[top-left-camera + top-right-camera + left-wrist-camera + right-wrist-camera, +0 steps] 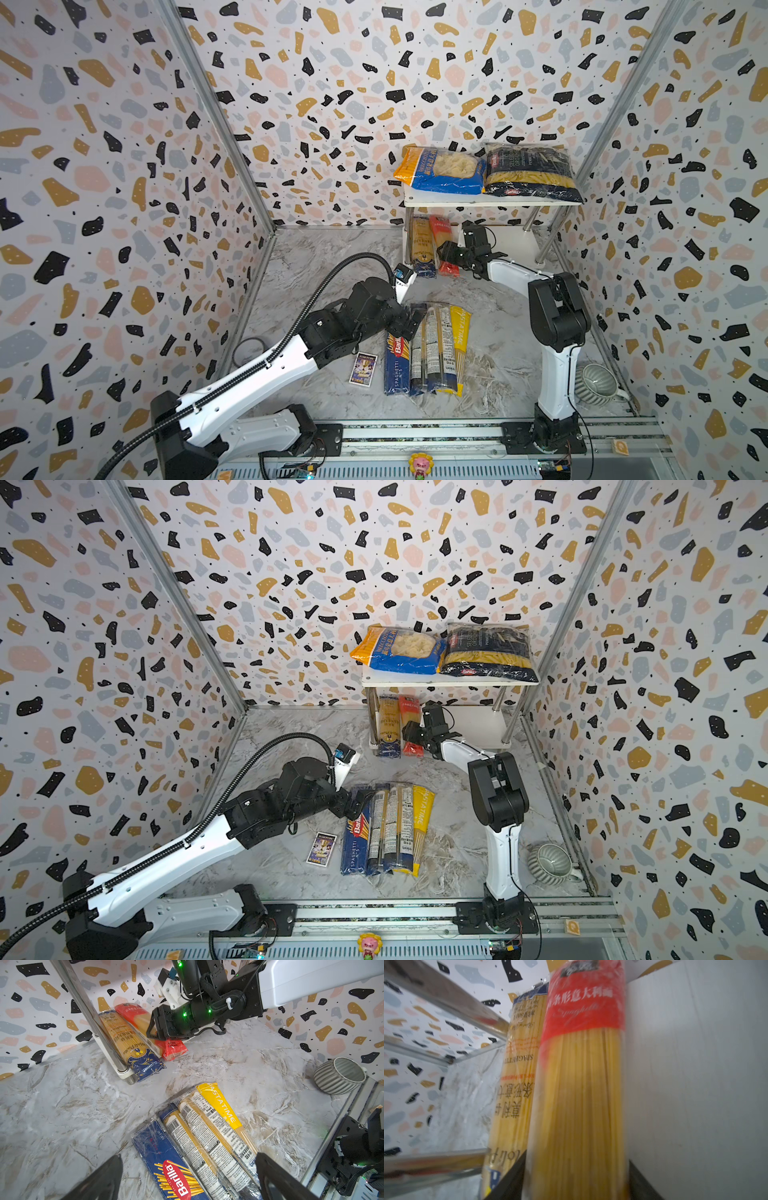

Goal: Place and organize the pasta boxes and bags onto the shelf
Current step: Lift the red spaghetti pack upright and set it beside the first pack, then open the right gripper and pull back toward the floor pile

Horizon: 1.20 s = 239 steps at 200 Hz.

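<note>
Four spaghetti packs [432, 353] lie before the shelf [490, 202], long axes toward it, shelf-side ends beneath the left gripper [410, 321], jaws wide. Right gripper [448, 254] straddles red pack [173, 1048] on shelf; grip unclear.

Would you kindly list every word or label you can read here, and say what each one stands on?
"Barilla": blue box.
"SPAGHETTI N°5": same box, along its side.
"PASTATIME": yellow pack.
"SPAGHETTI": gold pack with navy end.
"Spaghetti", in script: red pack.
Too small to read: the small card and the barcode labels.
</note>
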Motion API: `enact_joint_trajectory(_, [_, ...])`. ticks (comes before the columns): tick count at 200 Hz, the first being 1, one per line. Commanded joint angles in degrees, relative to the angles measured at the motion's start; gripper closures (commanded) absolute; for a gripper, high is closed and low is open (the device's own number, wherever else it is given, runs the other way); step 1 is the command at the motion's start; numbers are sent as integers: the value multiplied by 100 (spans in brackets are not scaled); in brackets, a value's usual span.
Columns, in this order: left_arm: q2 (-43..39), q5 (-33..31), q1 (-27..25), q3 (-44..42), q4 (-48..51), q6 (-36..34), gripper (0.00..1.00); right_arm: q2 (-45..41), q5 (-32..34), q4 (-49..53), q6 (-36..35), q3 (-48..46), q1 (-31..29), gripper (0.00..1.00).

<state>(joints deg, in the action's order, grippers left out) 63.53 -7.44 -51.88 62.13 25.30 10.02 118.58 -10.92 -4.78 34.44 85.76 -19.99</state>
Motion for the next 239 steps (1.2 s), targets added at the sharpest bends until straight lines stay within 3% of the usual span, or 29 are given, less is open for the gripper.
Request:
enact_joint_trajectory(1, [-120, -114, -33, -107, -175, -75, 0, -277, -28, -301, -52, 353, -53, 31])
enact_joint_trajectory(55, [-242, -164, -27, -177, -184, -85, 1, -370, -44, -118, -51, 363, -60, 28])
enact_joint_trajectory(129, [-411, -172, -28, -292, -175, -2, 0, -627, 337, 245, -162, -18, -110, 38])
enact_joint_trajectory(173, [-506, -200, -26, -332, -173, 64, 1, -781, 394, 339, -270, -187, -128, 33])
enact_joint_trajectory(239, [-789, -341, -32, -596, -113, 352, 1, -1899, 782, 513, -485, -1147, -357, 31])
